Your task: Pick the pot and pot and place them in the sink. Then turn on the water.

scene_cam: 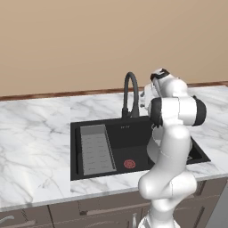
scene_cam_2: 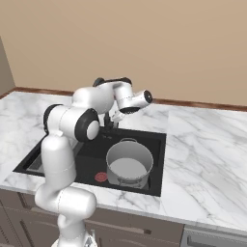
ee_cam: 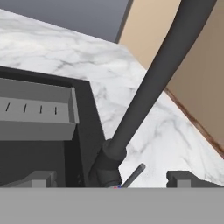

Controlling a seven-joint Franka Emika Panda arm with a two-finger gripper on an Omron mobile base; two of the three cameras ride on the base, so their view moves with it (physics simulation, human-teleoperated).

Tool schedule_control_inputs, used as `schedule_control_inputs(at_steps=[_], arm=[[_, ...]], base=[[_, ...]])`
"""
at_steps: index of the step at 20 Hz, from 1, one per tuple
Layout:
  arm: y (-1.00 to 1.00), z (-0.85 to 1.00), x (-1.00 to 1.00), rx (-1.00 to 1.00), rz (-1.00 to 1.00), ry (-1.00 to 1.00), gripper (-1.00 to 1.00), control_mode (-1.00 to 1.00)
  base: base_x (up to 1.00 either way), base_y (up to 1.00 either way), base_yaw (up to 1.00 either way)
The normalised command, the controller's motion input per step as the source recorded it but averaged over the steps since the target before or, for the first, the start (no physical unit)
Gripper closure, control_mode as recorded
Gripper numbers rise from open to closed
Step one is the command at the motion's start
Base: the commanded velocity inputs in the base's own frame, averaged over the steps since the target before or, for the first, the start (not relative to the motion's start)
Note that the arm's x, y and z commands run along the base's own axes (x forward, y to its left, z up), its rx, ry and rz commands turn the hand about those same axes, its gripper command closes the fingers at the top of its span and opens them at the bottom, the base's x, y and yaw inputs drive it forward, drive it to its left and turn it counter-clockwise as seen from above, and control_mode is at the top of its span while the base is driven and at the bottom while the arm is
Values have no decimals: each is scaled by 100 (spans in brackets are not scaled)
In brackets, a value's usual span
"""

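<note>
The fingers (ee_cam: 109, 178) stand wide apart and empty, their tips either side of the faucet (ee_cam: 144, 100) base, where a thin grey lever (ee_cam: 134, 174) juts out just ahead. That lever looks stiff, small and smooth; I judge a push near its free end would turn it more surely than a pinch. The grey pot (scene_cam_2: 129, 165) sits in the sink (scene_cam: 196, 153), rigid metal, probably heavy, best held by a loop handle or the rim. The dark pot I cannot make out. The marble table (scene_cam_2: 202, 144) surrounds the basin. No readable writing anywhere.
</note>
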Motion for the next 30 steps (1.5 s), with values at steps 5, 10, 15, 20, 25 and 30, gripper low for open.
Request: schedule_control_inputs(at_steps=[5,10,15,20,25,30], arm=[[0,-26,12,0,0,0,-100,-100],[0,-30,5,0,0,0,-100,-100],[0,-17,10,0,0,0,-100,-100],[0,-11,18,0,0,-1,-100,-100],[0,-10,18,0,-1,-2,-100,-100],[0,-13,8,0,-3,-2,-100,-100]], base=[[0,0,0],[0,0,0],[0,0,0],[0,0,0],[0,0,0],[0,0,0]])
